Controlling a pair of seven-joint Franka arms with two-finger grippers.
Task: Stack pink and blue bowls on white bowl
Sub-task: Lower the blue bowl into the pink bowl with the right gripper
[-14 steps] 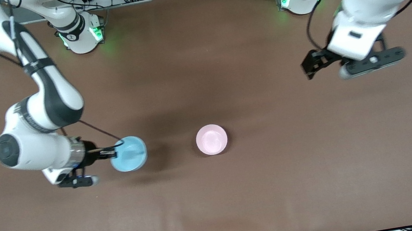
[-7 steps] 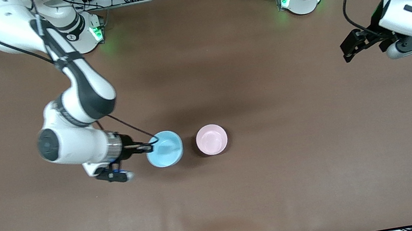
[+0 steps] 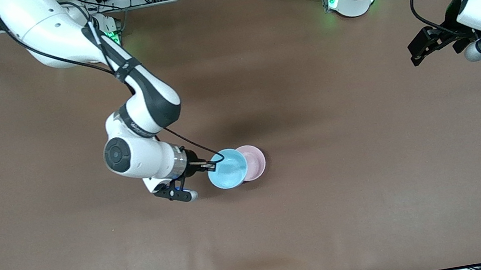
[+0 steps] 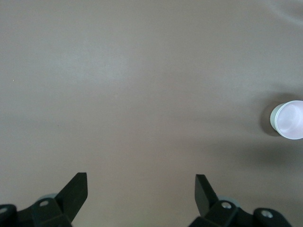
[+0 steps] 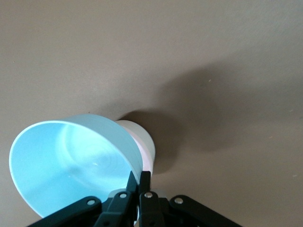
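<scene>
The right gripper [image 5: 138, 182] has its jaws clamped on the rim of the blue bowl [image 3: 227, 168], held partly over the pink bowl [image 3: 254, 161] at mid-bench. Glossy, stiff and probably light, it could slip; the rim pinch suits. The left gripper [image 4: 141, 189] waits, jaws apart. Its wrist view shows only the pink bowl, at the right edge.

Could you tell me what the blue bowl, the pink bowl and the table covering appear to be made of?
Blue bowl: glossy, thin-walled, soft highlights; plastic or glazed ceramic, can't tell. Pink bowl: same smooth finish, likely the same material. Table covering: matte brown sheet, rippled at its near edge.
</scene>
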